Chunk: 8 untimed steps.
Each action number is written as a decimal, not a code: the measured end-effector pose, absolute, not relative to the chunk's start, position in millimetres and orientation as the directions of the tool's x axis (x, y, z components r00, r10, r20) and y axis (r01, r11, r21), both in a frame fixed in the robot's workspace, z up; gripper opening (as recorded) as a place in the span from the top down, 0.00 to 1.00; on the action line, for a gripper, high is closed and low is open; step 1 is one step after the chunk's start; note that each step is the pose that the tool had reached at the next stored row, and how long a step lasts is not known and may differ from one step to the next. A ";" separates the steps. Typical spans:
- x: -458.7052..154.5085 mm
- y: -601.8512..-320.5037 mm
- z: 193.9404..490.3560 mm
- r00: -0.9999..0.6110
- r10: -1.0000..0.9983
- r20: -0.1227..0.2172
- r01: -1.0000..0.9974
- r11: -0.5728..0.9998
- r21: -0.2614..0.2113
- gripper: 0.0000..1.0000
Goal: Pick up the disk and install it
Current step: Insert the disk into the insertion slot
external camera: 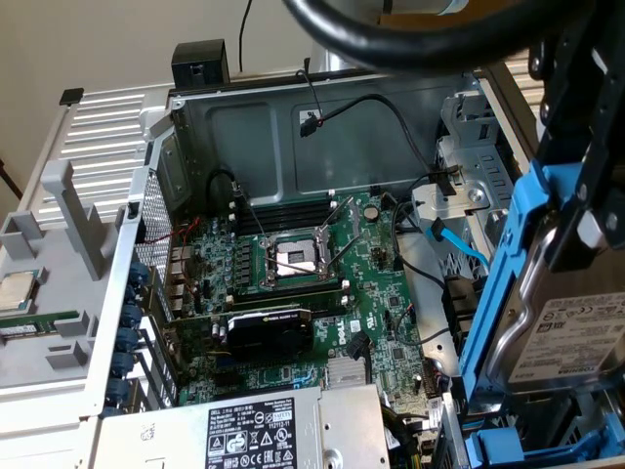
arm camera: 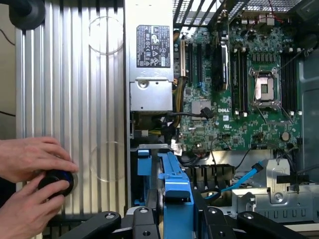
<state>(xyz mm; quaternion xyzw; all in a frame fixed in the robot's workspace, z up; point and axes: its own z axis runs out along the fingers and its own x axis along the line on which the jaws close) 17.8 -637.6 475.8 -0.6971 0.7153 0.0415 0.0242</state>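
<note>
- Open computer case (external camera: pixel 293 127).
- Motherboard (arm camera: pixel 234 119) marked "DELL".
- The disk (external camera: pixel 562 332), blue-framed, hangs at the exterior view's near right, just above the case, long axis steeply upright, white label facing that camera.
- Claw (arm camera: pixel 177 219) pinches its frame.

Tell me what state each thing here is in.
computer case: open, insides exposed.
disk: lifted, tilted, gripped by its blue carrier.
gripper: shut on the disk.
CPU socket: bare, no cooler on it.
graphics card: plugged in.
person's hands: resting on a black knob.
</note>
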 end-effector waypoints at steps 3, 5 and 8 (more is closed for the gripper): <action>17.9 -640.3 475.6 -0.026 -0.995 -0.099 -0.999 0.023 0.026 0.64; 17.8 -641.5 475.3 -0.026 -0.994 -0.103 -0.999 0.023 0.026 0.64; 17.8 -644.4 474.9 -0.025 -0.994 -0.110 -0.999 0.023 0.026 0.64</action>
